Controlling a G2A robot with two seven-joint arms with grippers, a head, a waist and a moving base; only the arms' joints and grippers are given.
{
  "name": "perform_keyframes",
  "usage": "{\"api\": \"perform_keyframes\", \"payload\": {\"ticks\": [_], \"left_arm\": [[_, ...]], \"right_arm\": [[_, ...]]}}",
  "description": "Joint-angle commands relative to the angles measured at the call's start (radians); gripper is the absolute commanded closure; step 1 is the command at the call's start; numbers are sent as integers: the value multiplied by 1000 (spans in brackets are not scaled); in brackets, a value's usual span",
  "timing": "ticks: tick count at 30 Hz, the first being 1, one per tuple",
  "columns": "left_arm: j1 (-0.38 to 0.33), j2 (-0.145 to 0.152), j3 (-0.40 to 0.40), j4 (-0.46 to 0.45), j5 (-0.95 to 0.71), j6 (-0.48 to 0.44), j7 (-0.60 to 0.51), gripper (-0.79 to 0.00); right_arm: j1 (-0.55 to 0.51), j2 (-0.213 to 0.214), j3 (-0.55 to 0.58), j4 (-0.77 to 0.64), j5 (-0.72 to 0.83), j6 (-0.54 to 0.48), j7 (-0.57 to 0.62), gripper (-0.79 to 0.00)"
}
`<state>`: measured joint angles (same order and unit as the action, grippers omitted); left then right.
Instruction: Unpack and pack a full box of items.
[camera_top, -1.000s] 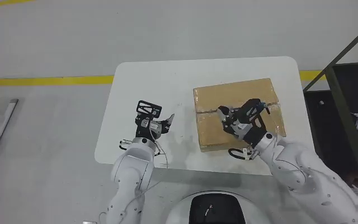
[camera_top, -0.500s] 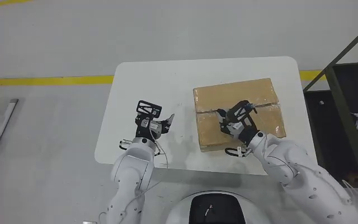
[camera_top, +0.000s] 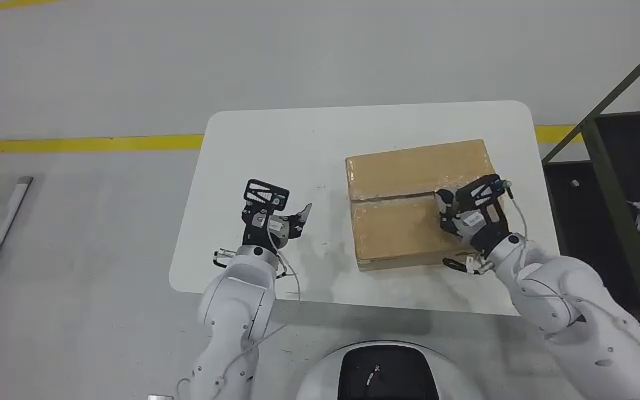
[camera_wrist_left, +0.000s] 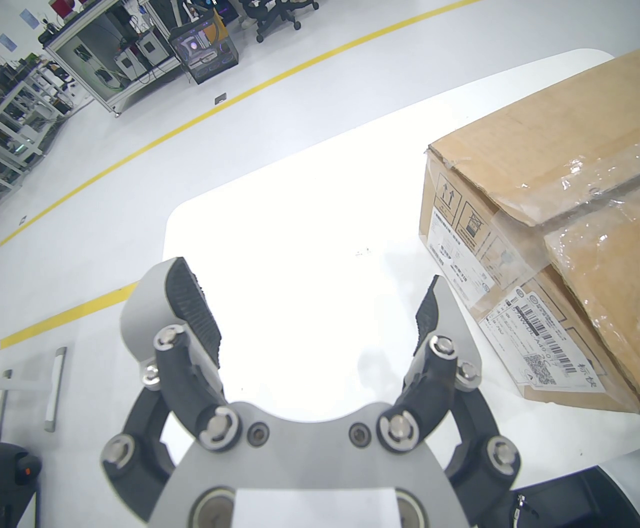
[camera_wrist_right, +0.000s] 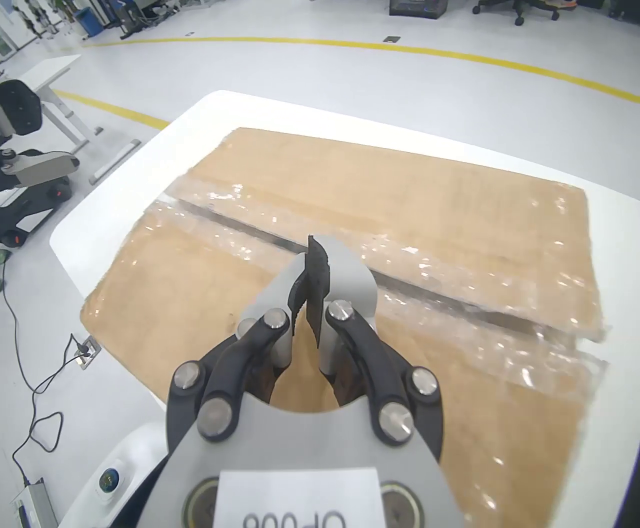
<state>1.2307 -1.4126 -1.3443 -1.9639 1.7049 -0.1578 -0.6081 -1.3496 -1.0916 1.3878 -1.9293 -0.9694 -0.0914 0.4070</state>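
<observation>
Right gripper (camera_top: 468, 203), pressed together, has travelled along the seam (camera_top: 400, 195) of the box (camera_top: 420, 165) towards its right end; left gripper (camera_wrist_left: 310, 295), apart, beside box; box not yet opened

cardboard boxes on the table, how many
1. The cardboard box sits on the robot's right side of the table, flaps closed, the right gripper shut over its seam. None seems hidden.

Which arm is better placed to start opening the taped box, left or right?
Right, most likely. The right gripper, shut, hangs over the box top at its taped seam. The left gripper is open over bare table, beside the box and apart from it.
</observation>
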Motion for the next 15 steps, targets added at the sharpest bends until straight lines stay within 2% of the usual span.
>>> {"api": "perform_keyframes", "payload": {"ticks": [1, 15], "left_arm": [[0, 0, 0, 0, 0, 0, 0, -785], [0, 0, 0, 0, 0, 0, 0, -785]], "right_arm": [[-16, 2, 31, 1, 9, 7, 7, 0], [-87, 13, 210, -5, 47, 31, 35, 0]]}}
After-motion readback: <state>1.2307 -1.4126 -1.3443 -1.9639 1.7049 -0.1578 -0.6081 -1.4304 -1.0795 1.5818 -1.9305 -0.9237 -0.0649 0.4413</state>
